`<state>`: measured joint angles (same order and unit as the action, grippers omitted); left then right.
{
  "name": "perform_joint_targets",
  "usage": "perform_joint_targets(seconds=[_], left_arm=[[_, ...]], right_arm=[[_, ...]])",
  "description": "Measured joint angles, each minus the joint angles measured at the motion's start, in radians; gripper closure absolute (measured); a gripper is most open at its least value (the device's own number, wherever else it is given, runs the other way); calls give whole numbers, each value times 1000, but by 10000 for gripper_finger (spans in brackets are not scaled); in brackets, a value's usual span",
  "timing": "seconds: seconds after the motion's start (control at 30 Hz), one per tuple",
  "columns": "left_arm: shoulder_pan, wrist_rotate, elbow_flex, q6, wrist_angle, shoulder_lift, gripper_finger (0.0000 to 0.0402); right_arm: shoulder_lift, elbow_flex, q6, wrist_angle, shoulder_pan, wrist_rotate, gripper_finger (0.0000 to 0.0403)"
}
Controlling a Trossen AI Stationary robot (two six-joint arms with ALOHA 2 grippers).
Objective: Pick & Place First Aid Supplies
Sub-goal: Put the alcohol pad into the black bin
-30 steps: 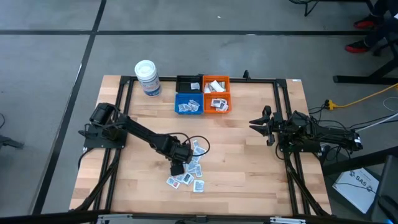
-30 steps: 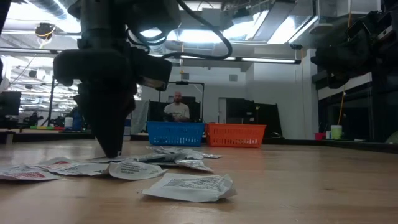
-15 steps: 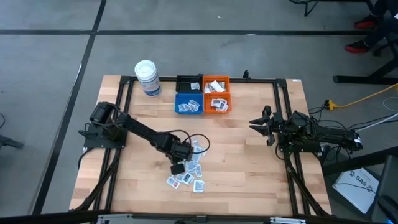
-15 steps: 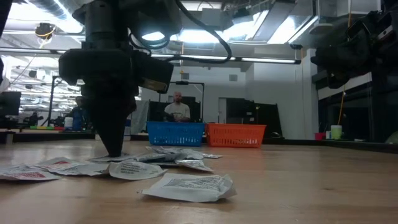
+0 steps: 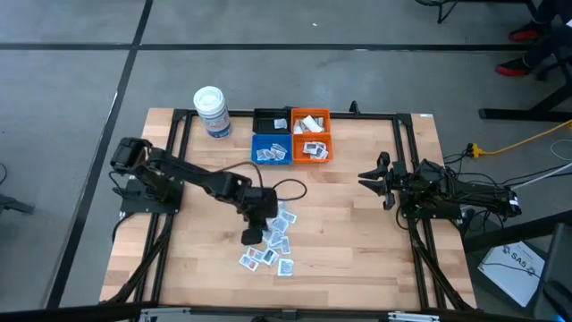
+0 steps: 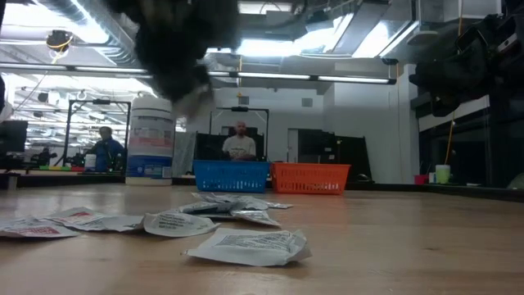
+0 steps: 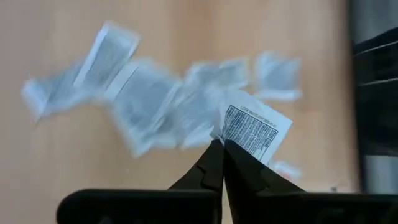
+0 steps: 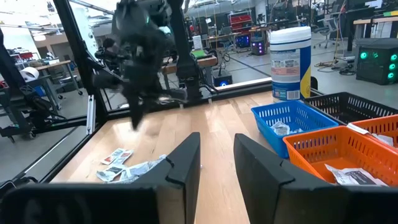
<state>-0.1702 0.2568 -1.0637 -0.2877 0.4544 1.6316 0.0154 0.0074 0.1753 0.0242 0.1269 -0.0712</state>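
Several small white sachets (image 5: 273, 249) lie in a loose pile on the wooden table, left of centre and toward its near edge; they also show in the low view (image 6: 246, 244). My left gripper (image 5: 252, 235) hangs above the pile, shut on one printed sachet (image 7: 254, 129). At the table's right side my right gripper (image 5: 370, 177) waits, its fingers open (image 8: 215, 163) and holding nothing. The blue bin (image 5: 271, 149) and orange bin (image 5: 311, 138) at the far middle hold a few sachets. My left gripper pinches the printed sachet by its corner (image 7: 225, 134) between the two fingertips. The fingers slant down from the table's left. Most of the sachet sticks out beyond the tips, lifted clear of the pile and the table.
A black bin (image 5: 271, 121) stands behind the blue one. A white lidded tub (image 5: 212, 111) is at the far left. A black frame (image 5: 179, 134) runs along the table's sides and far edge. A person sits in the room beyond the table (image 6: 238, 146).
My left gripper has shut on one sachet in the pile and risen off the table, tipping as it went. The sachet has come up with it, clear of the rest. The pile has stayed where it was.
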Motion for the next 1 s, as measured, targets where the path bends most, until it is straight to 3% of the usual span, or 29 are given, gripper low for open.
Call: perform_joint_targets(seconds=[0.23,0.47,0.8,1.0], left_arm=[[91,330,-2,-23,-277,-73,400],[191,565,-3,-152,-575,-81,400],[297,627,-3,-285,-801,-81,400],[364,524,-3,-267,-802,-81,400]], right_arm=[[0,0,0,0,0,0,303],[0,0,0,0,0,0,303],[0,0,0,0,0,0,303],[0,0,0,0,0,0,303]])
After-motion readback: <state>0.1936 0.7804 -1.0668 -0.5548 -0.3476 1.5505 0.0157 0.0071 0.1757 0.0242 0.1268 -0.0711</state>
